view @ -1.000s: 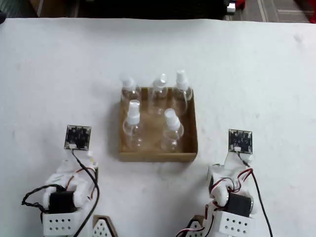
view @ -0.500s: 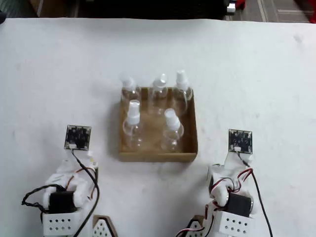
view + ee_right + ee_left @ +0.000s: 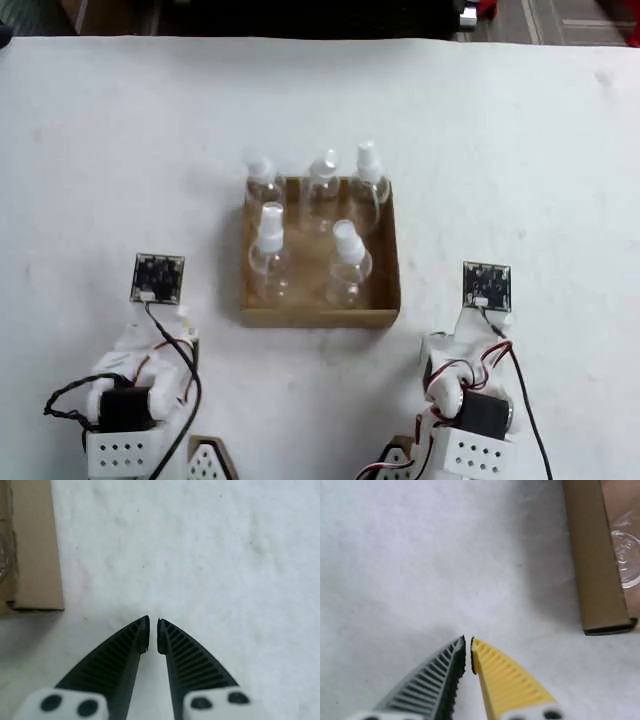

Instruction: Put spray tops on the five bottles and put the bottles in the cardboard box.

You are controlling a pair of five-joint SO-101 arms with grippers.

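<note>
The cardboard box (image 3: 320, 315) sits in the middle of the white table. Several clear bottles with white spray tops stand upright inside it: three along the far wall (image 3: 323, 180) and two in front (image 3: 270, 250) (image 3: 349, 262). My left gripper (image 3: 468, 647) is shut over bare table, with nothing between its grey and yellow fingers; the box's corner (image 3: 600, 600) lies off to its side. My right gripper (image 3: 152, 630) is also shut and holds nothing, above bare table beside the box's other near corner (image 3: 35, 555). Both arms rest near the table's front edge (image 3: 130, 420) (image 3: 465, 420).
White cloth covers the table (image 3: 520, 150). Open room lies left, right and behind the box. Two brown-edged plates with white, perforated faces sit at the front edge, one beside each arm base.
</note>
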